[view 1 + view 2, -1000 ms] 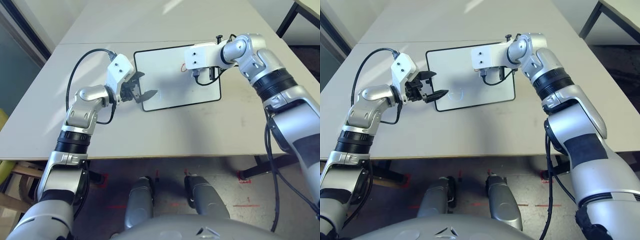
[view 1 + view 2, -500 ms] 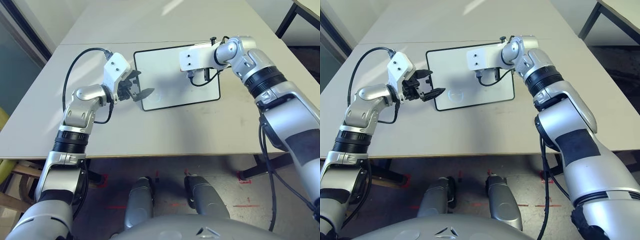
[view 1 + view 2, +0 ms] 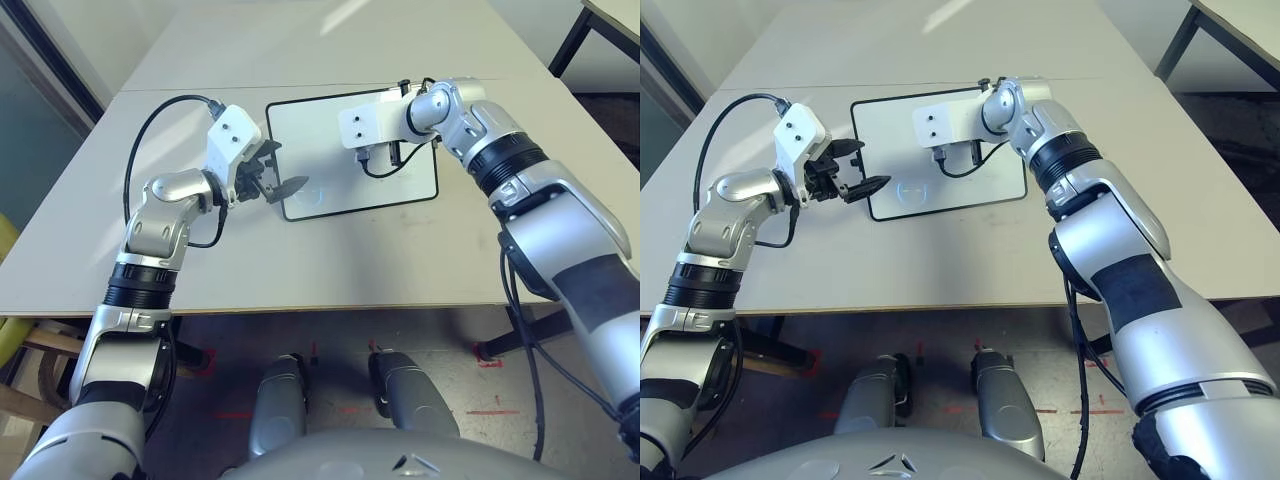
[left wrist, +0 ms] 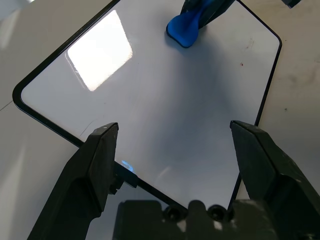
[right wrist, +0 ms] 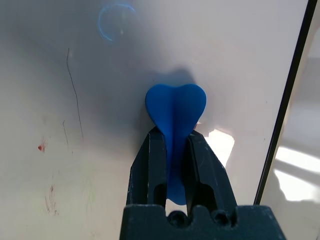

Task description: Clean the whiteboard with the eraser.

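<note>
We see whiteboard (image 3: 350,150) flat on table (image 3: 300,260), mid-far area, bare tabletop on all sides. Right gripper (image 5: 175,145) jaws pinching blue eraser (image 5: 175,112) at waist, eraser held above board's middle, black frame edge near on one side. Faint red specks (image 5: 42,147) on surface. Left gripper (image 4: 172,145) jaws spread wide, over board's left front corner (image 3: 290,212), not touching it.

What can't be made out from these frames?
- Head views: eraser and right gripper hidden under the right wrist's white housing.
- Right wrist view: whether the eraser touches the whiteboard; its lower end sits between the fingers.
- Left wrist view: left gripper over the board's near edge; contact unclear.
</note>
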Available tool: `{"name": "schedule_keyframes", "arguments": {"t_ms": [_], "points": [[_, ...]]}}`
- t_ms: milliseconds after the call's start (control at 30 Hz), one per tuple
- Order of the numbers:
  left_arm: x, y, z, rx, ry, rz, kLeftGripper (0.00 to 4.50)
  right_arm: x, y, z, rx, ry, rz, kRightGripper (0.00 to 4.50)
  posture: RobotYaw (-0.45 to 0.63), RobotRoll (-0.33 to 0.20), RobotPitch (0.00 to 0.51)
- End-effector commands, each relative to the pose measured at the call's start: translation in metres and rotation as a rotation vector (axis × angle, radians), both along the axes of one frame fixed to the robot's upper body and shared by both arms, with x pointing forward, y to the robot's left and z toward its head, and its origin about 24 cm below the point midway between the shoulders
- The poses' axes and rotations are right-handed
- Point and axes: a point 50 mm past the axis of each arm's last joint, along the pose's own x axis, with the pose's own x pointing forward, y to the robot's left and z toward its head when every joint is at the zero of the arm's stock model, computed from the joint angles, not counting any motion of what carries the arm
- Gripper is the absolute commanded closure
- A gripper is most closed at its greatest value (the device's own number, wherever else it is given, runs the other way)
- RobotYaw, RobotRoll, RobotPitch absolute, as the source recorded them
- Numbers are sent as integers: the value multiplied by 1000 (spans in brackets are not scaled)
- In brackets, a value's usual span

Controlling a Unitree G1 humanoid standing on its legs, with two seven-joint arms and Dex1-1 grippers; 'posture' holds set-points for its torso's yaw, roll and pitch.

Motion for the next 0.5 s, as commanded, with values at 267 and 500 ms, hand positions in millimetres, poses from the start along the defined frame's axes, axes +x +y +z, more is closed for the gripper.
{"name": "schedule_keyframes", "arguments": {"t_ms": [267,500], "points": [[-3,4,-2,7,12,14,0,3,-13,-4,-50,-11,-34,4232,-94,0,98],[-2,4,-1,6,13,13,0,6,-31,-4,-70,-9,-84,4232,-101,0,101]]}}
